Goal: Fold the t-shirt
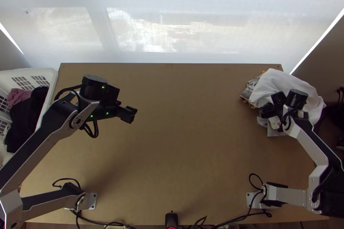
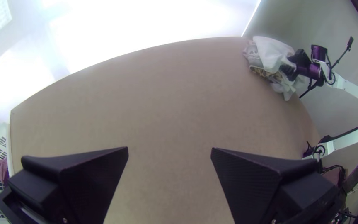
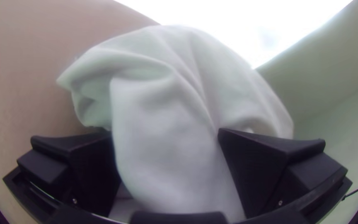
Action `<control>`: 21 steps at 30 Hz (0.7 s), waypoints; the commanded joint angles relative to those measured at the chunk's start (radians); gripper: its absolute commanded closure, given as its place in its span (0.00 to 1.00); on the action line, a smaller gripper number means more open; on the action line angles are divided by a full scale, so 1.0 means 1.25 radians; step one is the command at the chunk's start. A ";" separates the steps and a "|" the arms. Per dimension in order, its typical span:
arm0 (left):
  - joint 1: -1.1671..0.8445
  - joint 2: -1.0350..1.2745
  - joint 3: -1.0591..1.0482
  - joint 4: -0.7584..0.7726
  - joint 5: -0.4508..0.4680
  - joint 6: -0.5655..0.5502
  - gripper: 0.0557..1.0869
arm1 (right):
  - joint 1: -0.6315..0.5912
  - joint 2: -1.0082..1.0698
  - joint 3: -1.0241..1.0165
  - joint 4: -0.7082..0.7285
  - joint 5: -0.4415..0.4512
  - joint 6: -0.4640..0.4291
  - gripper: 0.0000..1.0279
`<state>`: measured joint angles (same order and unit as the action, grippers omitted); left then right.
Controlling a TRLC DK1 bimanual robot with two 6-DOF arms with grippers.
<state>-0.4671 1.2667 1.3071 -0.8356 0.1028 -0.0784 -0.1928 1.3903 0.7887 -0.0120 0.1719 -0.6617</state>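
A white cloth (image 1: 281, 85) lies bunched at the table's right edge, on top of other grey and patterned cloth (image 1: 250, 88). My right gripper (image 1: 267, 111) is over the near part of this pile. In the right wrist view, white cloth (image 3: 158, 112) bulges up between the widely parted fingers of my right gripper (image 3: 166, 166). My left gripper (image 1: 130, 114) hangs above the left part of the table, far from the pile. Its fingers stand wide apart in the left wrist view, where my left gripper (image 2: 170, 166) has bare tabletop between them.
A white slatted basket (image 1: 50, 76) with dark cloth (image 1: 28, 117) and mauve cloth (image 1: 18, 96) stands at the table's left edge. Bare brown tabletop (image 1: 189, 134) stretches between the arms. Cables (image 1: 241, 217) run along the near edge. A pale curtain hangs behind the far edge.
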 commanded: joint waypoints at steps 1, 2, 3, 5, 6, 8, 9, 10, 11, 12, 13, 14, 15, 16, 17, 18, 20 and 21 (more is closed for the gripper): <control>0.006 -0.010 -0.027 0.008 0.000 -0.006 0.06 | -0.005 -0.137 0.059 -0.035 0.000 0.004 0.05; 0.006 -0.011 -0.031 0.012 0.000 -0.006 0.06 | 0.001 -0.149 0.083 -0.055 0.000 0.005 0.05; 0.007 -0.012 -0.033 0.016 0.000 -0.007 0.06 | 0.009 -0.156 0.113 -0.084 0.000 0.011 0.05; 0.009 -0.013 -0.036 0.017 0.001 -0.007 0.06 | 0.028 -0.164 0.168 -0.127 0.000 0.036 0.05; 0.010 -0.016 -0.036 0.017 0.001 -0.007 0.06 | 0.039 -0.165 0.194 -0.141 0.000 0.048 0.05; 0.014 -0.018 -0.036 0.017 0.000 -0.007 0.06 | 0.050 -0.153 0.233 -0.147 0.000 0.063 0.05; 0.014 -0.021 -0.037 0.017 0.000 -0.007 0.06 | 0.050 -0.135 0.250 -0.147 -0.001 0.068 0.05; 0.015 -0.022 -0.038 0.017 0.000 -0.007 0.06 | 0.050 -0.113 0.267 -0.147 -0.001 0.073 0.05; 0.018 -0.024 -0.041 0.017 0.001 -0.007 0.06 | 0.049 -0.091 0.282 -0.147 -0.001 0.083 0.05; 0.020 -0.027 -0.043 0.017 0.001 -0.007 0.06 | 0.045 -0.065 0.296 -0.145 -0.001 0.090 0.05; 0.023 -0.028 -0.046 0.017 0.001 -0.007 0.06 | 0.039 -0.041 0.307 -0.141 -0.002 0.100 0.05; 0.025 -0.032 -0.049 0.017 0.000 -0.007 0.06 | 0.033 -0.018 0.319 -0.140 -0.005 0.110 0.05; 0.026 -0.035 -0.053 0.017 0.000 -0.007 0.06 | 0.033 0.001 0.324 -0.139 -0.006 0.113 0.05; 0.029 -0.039 -0.055 0.017 0.000 -0.006 0.06 | 0.032 0.017 0.323 -0.130 -0.006 0.116 0.05; 0.030 -0.043 -0.058 0.017 0.000 -0.006 0.06 | 0.029 0.036 0.315 -0.120 -0.006 0.116 0.05; 0.034 -0.045 -0.059 0.016 0.000 -0.006 0.06 | 0.021 0.057 0.302 -0.108 -0.005 0.118 0.05; 0.036 -0.049 -0.061 0.012 0.000 -0.006 0.06 | 0.001 0.111 0.266 -0.060 -0.005 0.118 0.05; 0.037 -0.049 -0.061 0.012 0.000 -0.006 0.06 | -0.011 0.141 0.254 -0.049 -0.005 0.119 0.05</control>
<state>-0.4343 1.2217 1.2438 -0.8150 0.1028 -0.0887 -0.1612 1.3979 1.1332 -0.1532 0.1669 -0.5339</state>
